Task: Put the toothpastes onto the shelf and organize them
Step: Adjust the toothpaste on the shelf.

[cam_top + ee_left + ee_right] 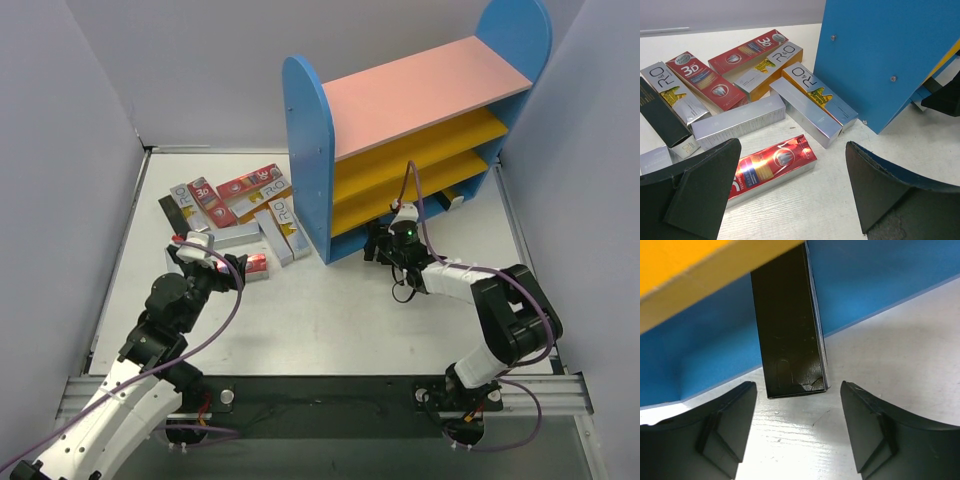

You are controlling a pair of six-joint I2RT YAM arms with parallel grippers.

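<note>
The shelf stands at the back right, its blue side panel facing a heap of toothpastes, silver and red boxes lying crisscross on the table. One red toothpaste box lies apart at the front of the heap. My left gripper hovers open well above and in front of it, empty. My right gripper is low at the shelf's front. In the right wrist view it is open, and the end of a black toothpaste box pokes out from the blue base between its fingertips, untouched.
A yellow board overhangs the black box. A pale box end shows at the front edge of the lowest bay. Grey walls close in on both sides of the table. The right gripper's dark shape shows past the side panel.
</note>
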